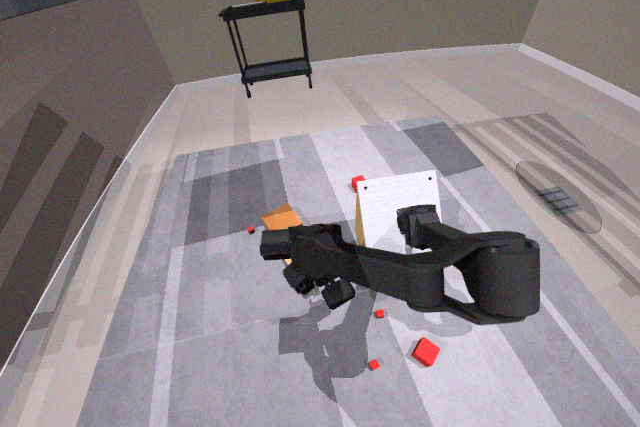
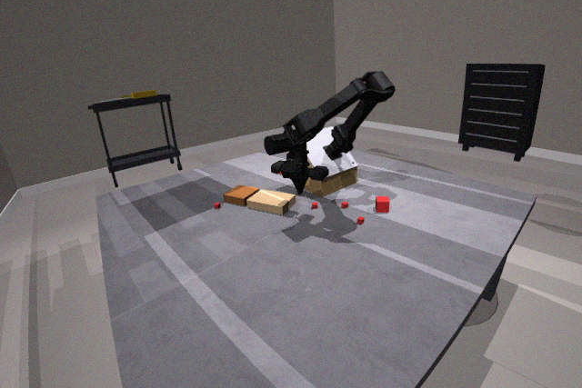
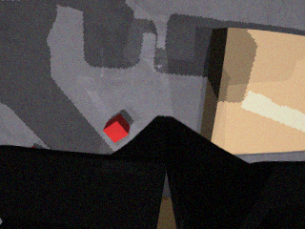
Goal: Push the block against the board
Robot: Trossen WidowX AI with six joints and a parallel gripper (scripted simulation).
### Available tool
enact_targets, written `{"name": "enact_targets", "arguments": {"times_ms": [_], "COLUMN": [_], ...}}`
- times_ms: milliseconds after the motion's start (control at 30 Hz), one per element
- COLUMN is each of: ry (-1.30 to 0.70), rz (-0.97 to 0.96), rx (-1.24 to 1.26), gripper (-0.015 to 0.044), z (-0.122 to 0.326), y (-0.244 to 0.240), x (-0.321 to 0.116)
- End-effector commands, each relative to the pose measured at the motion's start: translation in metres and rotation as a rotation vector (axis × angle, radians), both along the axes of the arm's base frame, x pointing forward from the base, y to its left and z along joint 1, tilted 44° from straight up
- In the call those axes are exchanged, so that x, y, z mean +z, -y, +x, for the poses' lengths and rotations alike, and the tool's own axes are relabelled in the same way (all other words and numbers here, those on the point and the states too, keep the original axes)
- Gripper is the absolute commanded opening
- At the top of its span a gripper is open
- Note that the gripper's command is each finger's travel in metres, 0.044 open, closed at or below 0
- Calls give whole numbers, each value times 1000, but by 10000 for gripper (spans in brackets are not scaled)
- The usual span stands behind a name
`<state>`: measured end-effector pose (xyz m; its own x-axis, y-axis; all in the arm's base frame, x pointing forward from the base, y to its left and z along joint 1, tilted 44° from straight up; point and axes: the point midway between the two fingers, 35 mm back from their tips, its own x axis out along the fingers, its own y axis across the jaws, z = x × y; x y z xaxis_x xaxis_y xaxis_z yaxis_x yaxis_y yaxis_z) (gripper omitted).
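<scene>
The orange-brown square block lies flat on the table. The pale wooden board lies flat at its right in the exterior view. A thin dark line shows between them, and I cannot tell if they touch or if their edges are exactly even. The arm hides nearly all of the board in the top view. My gripper is shut and empty. It points down just off the board's end away from the block, with its tips a little above the table. The block is out of the wrist view.
A white sloping panel on a wooden base stands by the arm's mount. A larger red cube and several small red cubes lie around, one small cube near my fingertips. Another red cube sits behind the panel.
</scene>
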<state>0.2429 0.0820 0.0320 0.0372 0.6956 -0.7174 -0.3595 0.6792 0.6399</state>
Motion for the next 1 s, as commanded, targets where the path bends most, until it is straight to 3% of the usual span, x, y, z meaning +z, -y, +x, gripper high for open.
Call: {"name": "enact_targets", "arguments": {"times_ms": [0,967], "ry": [-23,-663], "rz": [-2,35], "rx": [-26,-685], "gripper": [0,0], "z": [1,5], "y": [1,-18], "x": [0,-32]}}
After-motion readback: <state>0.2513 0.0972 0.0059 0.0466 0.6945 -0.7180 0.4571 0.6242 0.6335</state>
